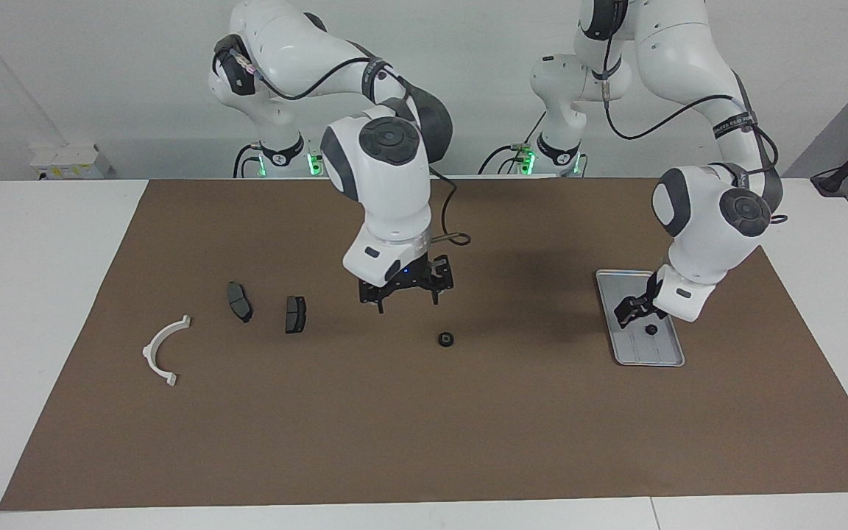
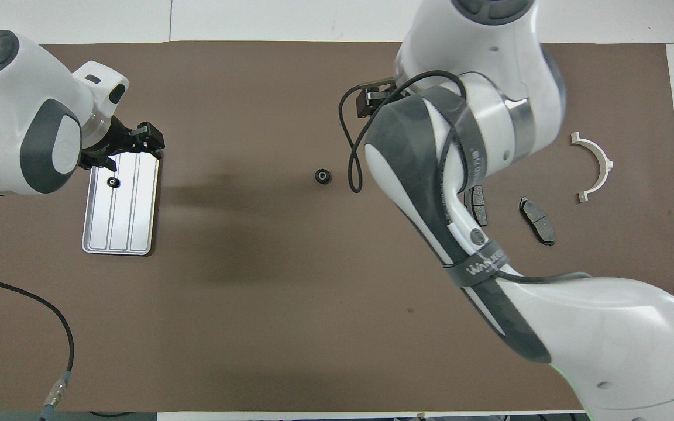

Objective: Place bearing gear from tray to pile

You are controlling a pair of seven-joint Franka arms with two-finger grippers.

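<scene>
Gear (image 1: 651, 329) on tray (image 1: 663, 357), directly under left gripper (image 1: 631, 312), jaws spread, empty. Second gear (image 1: 446, 339) on mat mid-table, just beside right gripper (image 1: 407, 292), released, empty, hovering between it and pile (image 1: 294, 313).

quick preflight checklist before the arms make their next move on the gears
1. Gear on the tray: ok, one there.
2. Left gripper over the tray, jaws open, empty: ok.
3. Second gear lies on the mat mid-table, apart from the pile: not ok.
4. Right gripper above the mat near that gear, jaws open, empty: ok.
5. Pile in place, white half-ring bracket and two brake pads: ok.
</scene>
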